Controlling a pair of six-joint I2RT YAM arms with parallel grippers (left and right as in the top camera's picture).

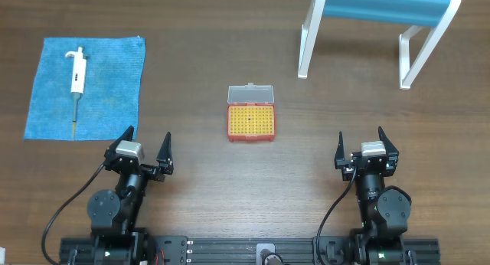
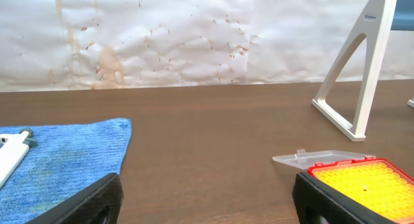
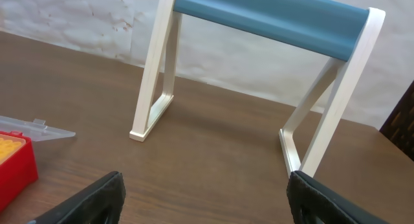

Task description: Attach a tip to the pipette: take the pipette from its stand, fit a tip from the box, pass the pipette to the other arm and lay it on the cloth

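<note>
The pipette (image 1: pixel 76 72) is laid on the blue cloth (image 1: pixel 115 81), which is spread at the far left of the tabletop (image 1: pixel 199 58). Its white body is pointed away from the arms, and its thin, yellowish end is turned toward them. It is touched by neither hand.

The left hand (image 1: pixel 148 133) is held well above the tabletop, just off the near right corner of the cloth, with its fingers spread wide and nothing between them. The pipette is found beyond this hand and to its left, apart from it. In the left wrist view the white end of the pipette is seen on the cloth, off to one side of the spread fingers.

The right hand (image 1: pixel 360 133) is likewise spread and nothing is gripped by it; the pipette is placed well apart from it, across the tabletop.

The red tip box (image 1: pixel 250 121), filled with yellow tips, is set between the two hands and farther out, its clear lid folded back. The blue-and-white stand (image 1: pixel 383 4) is placed at the far right, beyond the right hand.
</note>
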